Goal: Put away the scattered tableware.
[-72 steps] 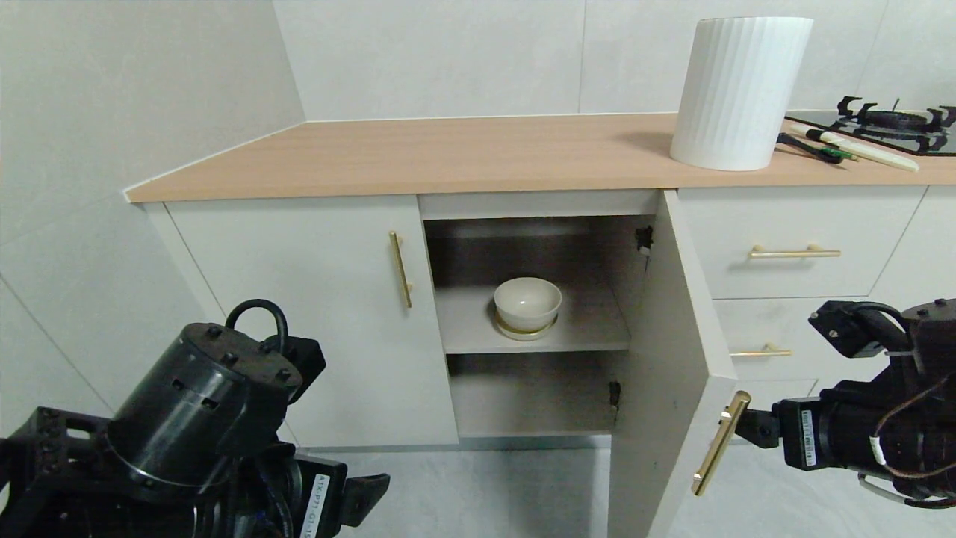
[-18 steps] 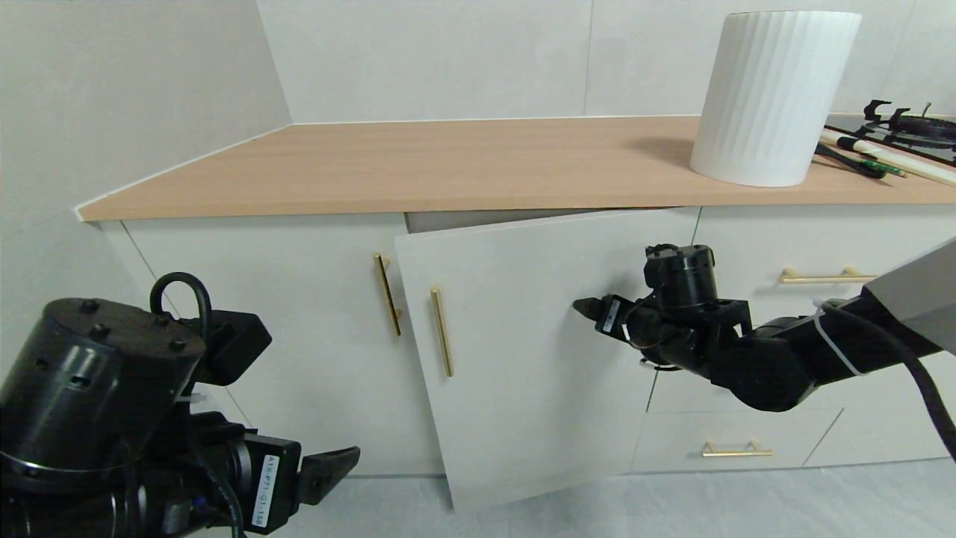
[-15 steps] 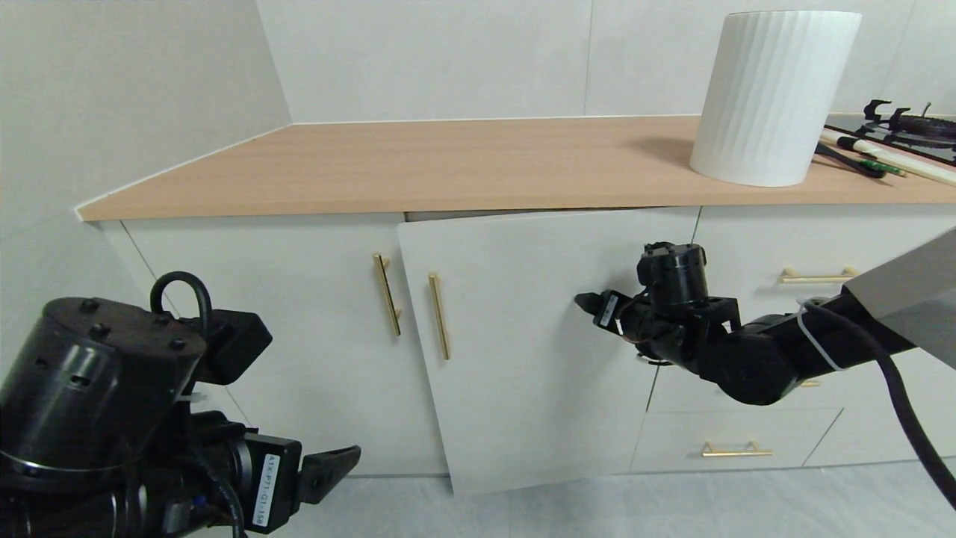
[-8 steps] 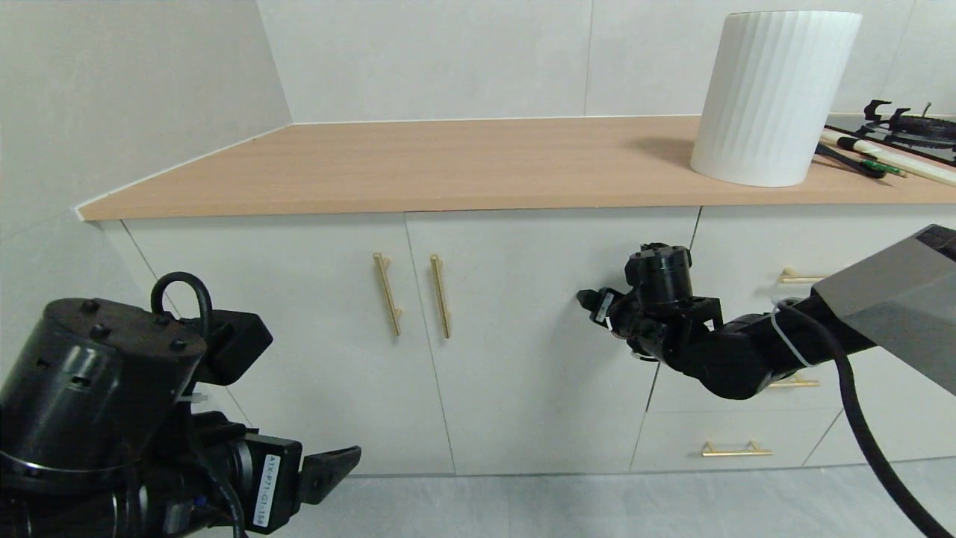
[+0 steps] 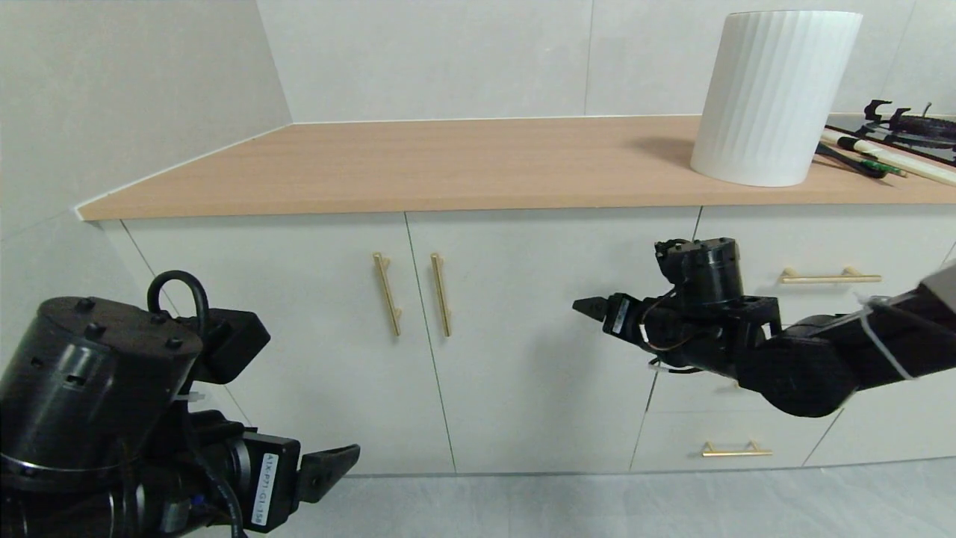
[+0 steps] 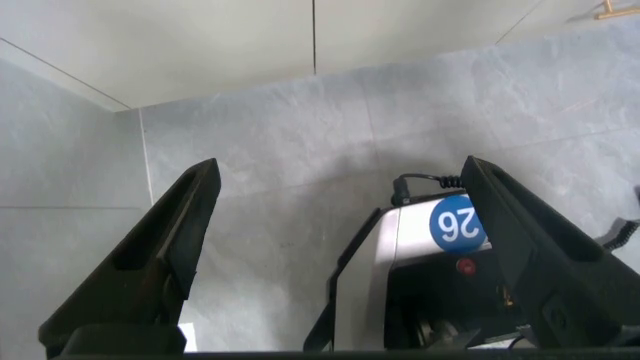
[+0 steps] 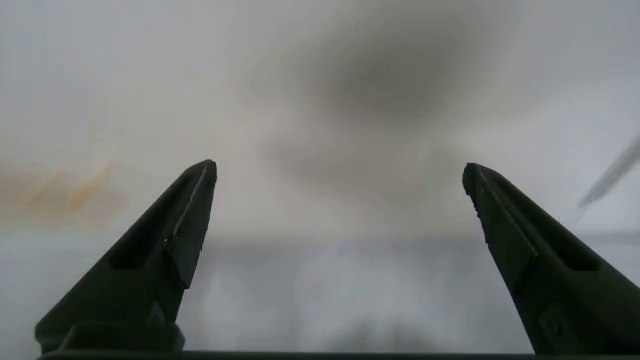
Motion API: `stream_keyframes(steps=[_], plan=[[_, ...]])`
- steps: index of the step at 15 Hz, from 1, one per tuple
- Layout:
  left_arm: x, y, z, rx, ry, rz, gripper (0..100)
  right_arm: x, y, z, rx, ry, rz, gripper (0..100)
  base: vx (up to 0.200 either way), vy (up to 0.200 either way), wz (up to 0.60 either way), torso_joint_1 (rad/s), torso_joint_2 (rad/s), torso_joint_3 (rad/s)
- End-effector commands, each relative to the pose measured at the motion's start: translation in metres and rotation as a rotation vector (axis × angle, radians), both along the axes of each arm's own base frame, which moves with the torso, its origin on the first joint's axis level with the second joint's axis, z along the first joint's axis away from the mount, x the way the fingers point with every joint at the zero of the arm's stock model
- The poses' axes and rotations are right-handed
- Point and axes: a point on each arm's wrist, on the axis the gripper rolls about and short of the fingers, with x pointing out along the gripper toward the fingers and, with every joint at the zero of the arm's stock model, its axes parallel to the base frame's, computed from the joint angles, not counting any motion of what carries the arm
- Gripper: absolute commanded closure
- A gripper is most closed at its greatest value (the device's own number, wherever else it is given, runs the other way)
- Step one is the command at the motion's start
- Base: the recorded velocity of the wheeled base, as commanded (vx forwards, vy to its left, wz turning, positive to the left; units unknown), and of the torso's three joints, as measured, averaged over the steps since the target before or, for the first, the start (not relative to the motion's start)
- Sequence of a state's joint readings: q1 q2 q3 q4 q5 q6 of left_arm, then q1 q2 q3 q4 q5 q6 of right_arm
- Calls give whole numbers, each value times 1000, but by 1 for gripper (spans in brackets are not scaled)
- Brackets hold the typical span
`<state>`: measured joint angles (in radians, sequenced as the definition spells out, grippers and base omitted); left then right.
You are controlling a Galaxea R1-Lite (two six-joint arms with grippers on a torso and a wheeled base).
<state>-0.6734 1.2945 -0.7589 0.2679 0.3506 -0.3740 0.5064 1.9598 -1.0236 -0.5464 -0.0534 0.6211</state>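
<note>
The white cabinet's right door [image 5: 538,336] stands flush shut, its gold handle [image 5: 441,295] beside the left door's handle [image 5: 386,294]. My right gripper [image 5: 597,308] hovers just in front of that door's right part, a little off the surface, with its fingers apart and nothing between them. In the right wrist view the right gripper [image 7: 338,170] faces the pale door panel close up. My left gripper [image 5: 332,459] hangs low at the left, open and empty; in the left wrist view the left gripper [image 6: 340,165] points at the grey floor tiles [image 6: 300,130].
On the wooden countertop [image 5: 418,164] a tall white ribbed container [image 5: 773,97] stands at the right, with long utensils [image 5: 866,161] and a stove burner [image 5: 911,123] beyond it. Drawers with gold handles [image 5: 829,278] lie right of the cabinet.
The right cabinet door, open earlier with a bowl on its shelf, has swung fully shut under my right gripper's push. The gripper has since drawn back slightly. The left arm shifted a little.
</note>
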Motion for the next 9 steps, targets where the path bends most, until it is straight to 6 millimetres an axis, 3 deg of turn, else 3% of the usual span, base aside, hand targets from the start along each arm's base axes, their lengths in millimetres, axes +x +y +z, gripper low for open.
stream_keyframes(steps=[1,4,7,9], plan=[[0,0,1,-2,-4,1,0,-38,-18,38,19,-56,97,0,0,0,0,0,0,0],[0,6,9,-40,-56,26,0,-50,-27,44,-74,-108,68,0,0,0,0,0,0,0],[0,23,34,-141,-264,141,0,-88,-52,55,-194,-195,21,0,0,0,0,0,0,0],[-14,43,44,-143,-374,210,0,-115,-69,58,-224,-221,-49,0,0,0,0,0,0,0]])
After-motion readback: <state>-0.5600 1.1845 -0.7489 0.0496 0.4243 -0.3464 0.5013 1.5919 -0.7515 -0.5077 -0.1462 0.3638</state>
